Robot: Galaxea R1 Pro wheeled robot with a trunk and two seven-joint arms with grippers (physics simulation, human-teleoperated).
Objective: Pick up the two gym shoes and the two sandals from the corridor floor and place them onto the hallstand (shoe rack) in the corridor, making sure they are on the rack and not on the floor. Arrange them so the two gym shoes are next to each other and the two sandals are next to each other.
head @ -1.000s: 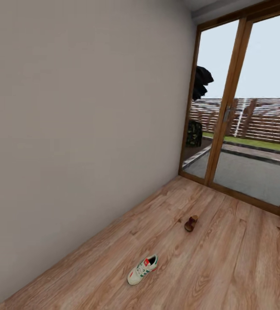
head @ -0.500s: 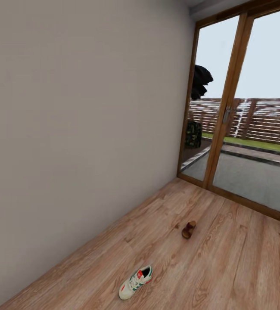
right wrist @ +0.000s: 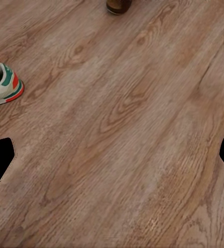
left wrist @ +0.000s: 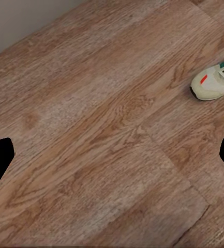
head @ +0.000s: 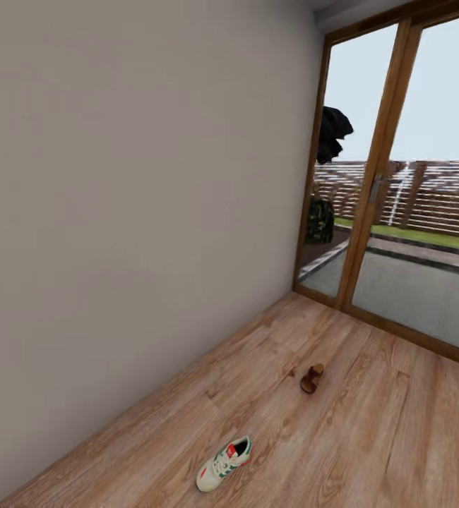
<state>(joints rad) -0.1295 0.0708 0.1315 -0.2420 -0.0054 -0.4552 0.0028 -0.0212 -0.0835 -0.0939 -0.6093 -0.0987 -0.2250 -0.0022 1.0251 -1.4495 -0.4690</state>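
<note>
My view swung slightly: 1 gym shoe (head: 223, 464) sits lower centre, 1 sandal (head: 312, 378) beyond; I've nearly reached them; both grippers spread wide, empty

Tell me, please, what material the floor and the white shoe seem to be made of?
The floor looks like light brown wood planks with a matte finish: grain lines, knots and plank seams show. The white shoe looks like leather or synthetic with green stripes, laces and an orange-red heel; this render leaves the exact material open.
</note>
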